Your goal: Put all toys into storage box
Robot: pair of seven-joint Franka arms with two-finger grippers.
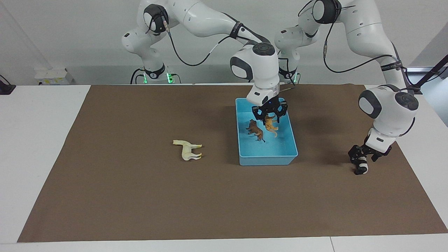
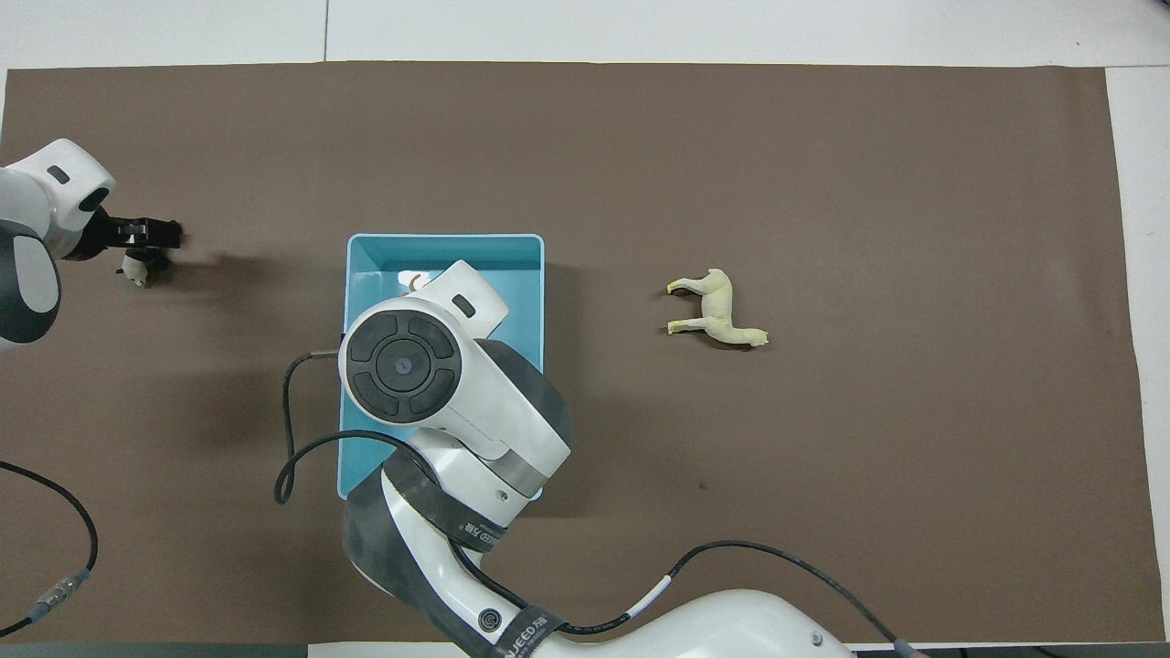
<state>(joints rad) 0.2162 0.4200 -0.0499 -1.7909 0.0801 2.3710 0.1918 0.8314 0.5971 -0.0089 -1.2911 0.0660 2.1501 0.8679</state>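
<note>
The light-blue storage box (image 1: pixel 267 161) stands on the brown mat toward the left arm's end. The brown animal (image 1: pixel 255 130) and the orange tiger (image 1: pixel 270 125) lie inside it. My right gripper (image 1: pixel 269 114) hangs over the box above the tiger, with its fingers apart. In the overhead view the right arm covers most of the box (image 2: pixel 439 239) and both of those toys. The cream-white horse (image 1: pixel 188 149) lies on its side on the mat toward the right arm's end (image 2: pixel 717 311). My left gripper (image 1: pixel 360 163) is down at the black-and-white panda (image 1: pixel 362 169) near the mat's edge (image 2: pixel 137 267).
The brown mat (image 1: pixel 140 210) covers most of the white table. A cable (image 2: pixel 302 429) from the right arm loops beside the box.
</note>
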